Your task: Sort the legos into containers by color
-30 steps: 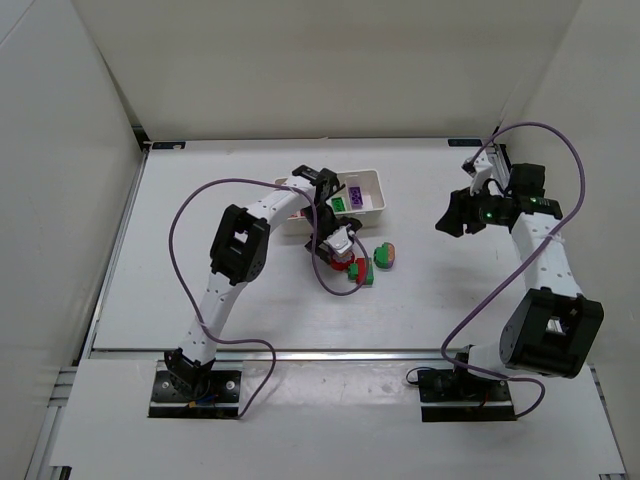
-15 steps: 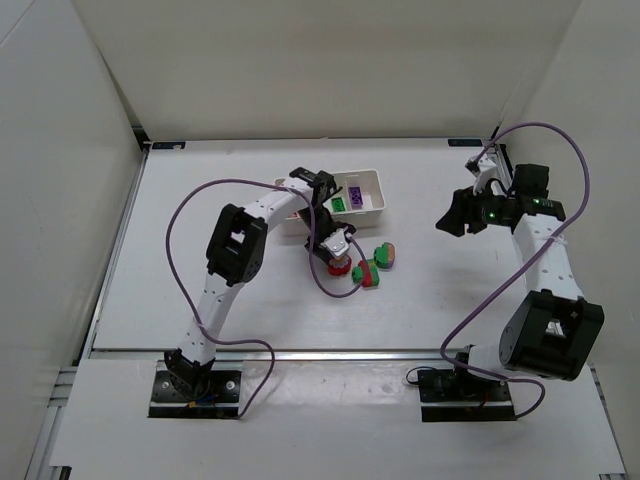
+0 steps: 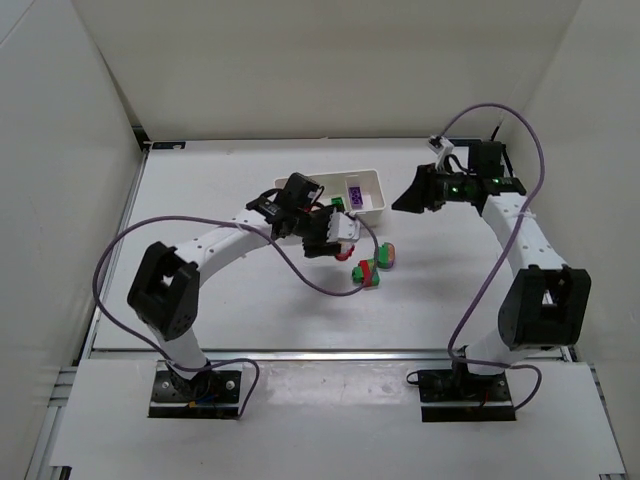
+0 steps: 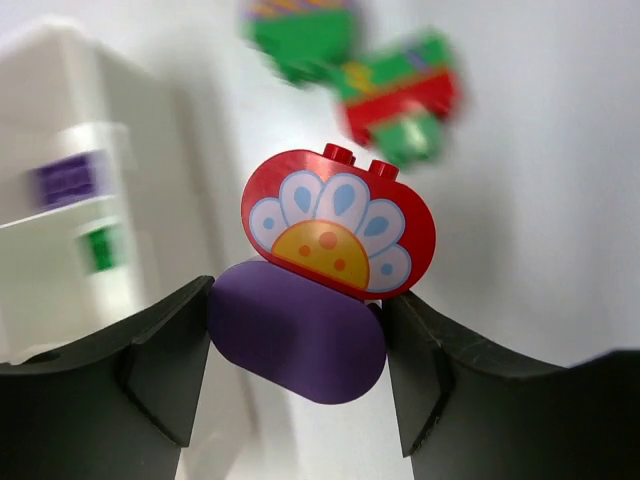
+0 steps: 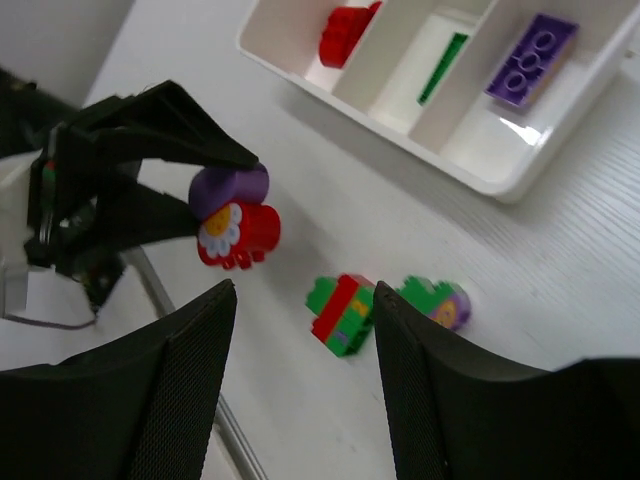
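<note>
My left gripper [image 3: 338, 233] [image 4: 298, 300] is shut on a purple rounded brick [image 4: 297, 340] with a red flower-faced brick [image 4: 338, 225] stacked on it, held above the table just in front of the white tray [image 3: 372, 180]. The pair also shows in the right wrist view [image 5: 235, 215]. A green-red-green stack [image 3: 365, 271] [image 5: 342, 312] and a green-purple pair [image 3: 388, 255] [image 5: 435, 300] lie on the table. The tray's compartments hold a red brick [image 5: 345, 30], a green brick [image 5: 440, 65] and a purple brick [image 5: 530, 60]. My right gripper [image 3: 408, 197] [image 5: 300, 400] is open and empty, right of the tray.
A purple cable [image 3: 310, 275] from the left arm loops over the table beside the loose bricks. White walls enclose the table at the back and sides.
My left gripper has lifted the purple-and-red pair off the table and drawn it up-left toward the tray; the left arm swung left. My right gripper moved left toward the tray.
</note>
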